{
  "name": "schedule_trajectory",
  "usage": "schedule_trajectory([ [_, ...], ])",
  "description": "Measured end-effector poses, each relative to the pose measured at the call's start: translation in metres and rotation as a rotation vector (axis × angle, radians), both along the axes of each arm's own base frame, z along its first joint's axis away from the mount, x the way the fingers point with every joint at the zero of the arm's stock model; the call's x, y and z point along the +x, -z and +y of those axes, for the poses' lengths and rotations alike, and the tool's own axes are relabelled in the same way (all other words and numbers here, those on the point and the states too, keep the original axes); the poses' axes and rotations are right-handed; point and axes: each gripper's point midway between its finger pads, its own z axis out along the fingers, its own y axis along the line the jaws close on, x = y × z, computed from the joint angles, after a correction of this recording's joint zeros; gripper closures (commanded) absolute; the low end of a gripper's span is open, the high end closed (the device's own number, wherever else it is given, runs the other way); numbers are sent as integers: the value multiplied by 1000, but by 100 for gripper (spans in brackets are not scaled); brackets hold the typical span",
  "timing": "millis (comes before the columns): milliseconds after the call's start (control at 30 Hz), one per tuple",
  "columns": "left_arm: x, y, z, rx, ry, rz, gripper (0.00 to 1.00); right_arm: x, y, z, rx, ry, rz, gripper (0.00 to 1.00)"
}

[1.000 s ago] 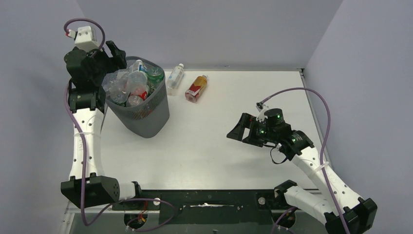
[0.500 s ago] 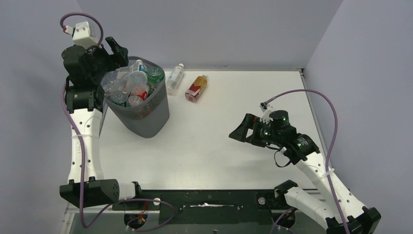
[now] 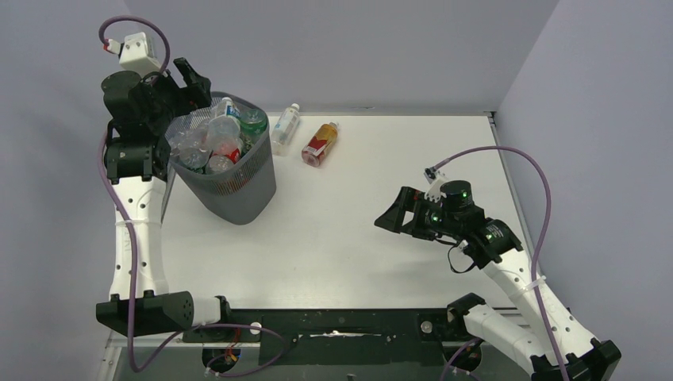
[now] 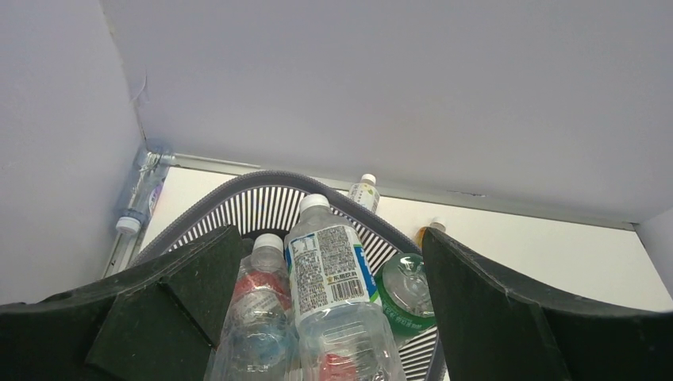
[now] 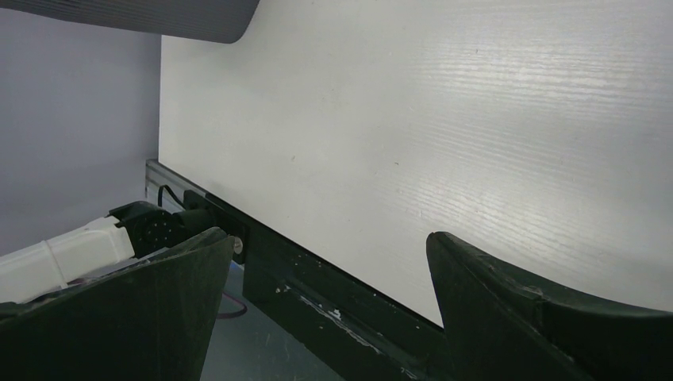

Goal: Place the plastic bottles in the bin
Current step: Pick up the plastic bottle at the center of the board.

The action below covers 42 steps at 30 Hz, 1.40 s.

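The dark grey mesh bin (image 3: pixel 230 184) stands at the back left, heaped with plastic bottles (image 3: pixel 213 141). My left gripper (image 3: pixel 189 82) is open and empty, just above the bin's back-left rim. In the left wrist view (image 4: pixel 329 240) it looks down on a clear white-labelled bottle (image 4: pixel 329 274), a red-labelled one (image 4: pixel 255 305) and a green one (image 4: pixel 406 295) inside the bin (image 4: pixel 262 179). A clear bottle (image 3: pixel 285 127) and an amber red-labelled bottle (image 3: pixel 321 143) lie on the table right of the bin. My right gripper (image 3: pixel 392 216) is open and empty, well above the table's right half.
Another clear bottle (image 4: pixel 140 195) lies in the back-left corner against the wall, behind the bin. The right wrist view (image 5: pixel 325 240) shows bare white table (image 5: pixel 444 111), its black front rail (image 5: pixel 333 294) and the bin's base (image 5: pixel 159 17). Walls close in the table on three sides.
My left gripper has shifted slightly up and back over the bin's rim. My right arm has drawn back a little toward the right and near side. Neither holds anything.
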Motion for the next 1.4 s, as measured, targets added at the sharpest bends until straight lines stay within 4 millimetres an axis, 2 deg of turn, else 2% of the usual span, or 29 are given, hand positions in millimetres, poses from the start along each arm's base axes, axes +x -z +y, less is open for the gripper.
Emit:
schedule_trajectory([
  [333, 0, 4, 2, -3, -15, 15, 15, 0, -1, 1, 9, -9, -2, 2],
  [500, 2, 4, -6, -19, 1, 17, 15, 4, -2, 0, 14, -5, -19, 2],
  [633, 14, -3, -33, -19, 62, 14, 15, 4, -2, 0, 15, -10, -21, 2],
  [767, 22, -15, -83, -2, 163, 12, 15, 7, -1, -4, 6, 1, -26, 2],
  [833, 19, -15, -104, 4, 209, 21, 15, 11, -3, -11, -4, 19, -31, 2],
  [867, 17, -14, -110, 9, 224, 30, 15, 14, -8, -17, -9, 36, -33, 2],
  [933, 13, -13, -115, 13, 235, 43, 15, 28, -30, -29, -7, 78, -61, 2],
  [1100, 5, -18, -116, 18, 241, 61, 15, 70, -119, -54, 26, 140, -250, 2],
  [1167, 0, -24, -123, 23, 260, 58, 15, 78, -145, -62, 32, 144, -313, 2],
  [1267, -6, -27, -139, 30, 303, 57, 15, 80, -157, -62, 40, 115, -349, 2],
  [1400, -9, -17, -163, 42, 355, 90, 15, 74, -142, -56, 60, 75, -316, 2],
])
